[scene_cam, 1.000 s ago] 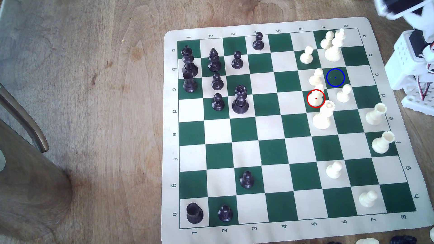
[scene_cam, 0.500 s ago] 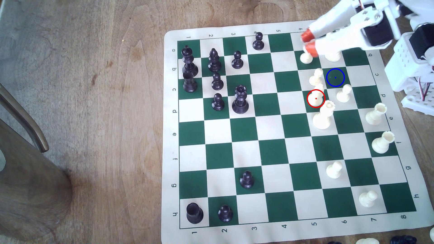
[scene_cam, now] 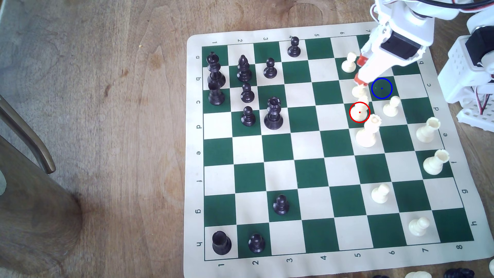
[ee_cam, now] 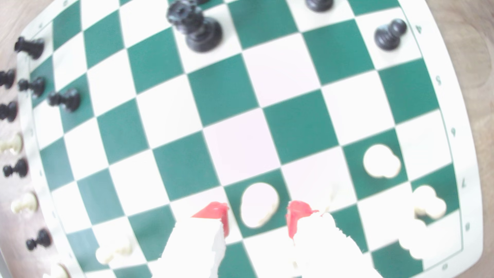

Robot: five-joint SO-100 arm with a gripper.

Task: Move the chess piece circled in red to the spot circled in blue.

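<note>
Covering a worn brown wood counter [scene_cam: 107,107] with visible grain, a soft roll-up vinyl board [scene_cam: 331,270], cream-bordered, checkered dark green and cream. Printed along the borders: digits 1 to 8 and letters a to h. Glossy black turned pieces [scene_cam: 247,93] clustered at the board's left side in the exterior view. Sitting on a green square toward the board's right, ringed red, the chess piece [scene_cam: 359,112], smooth cream plastic, round-based. Just right and above, the spot [scene_cam: 381,88], ringed blue, bare. Above both, the white tool [scene_cam: 359,70], red-tipped fingers [ee_cam: 213,211] spread, straddling the chess piece [ee_cam: 259,204] in the wrist view, gripping nothing.
</note>
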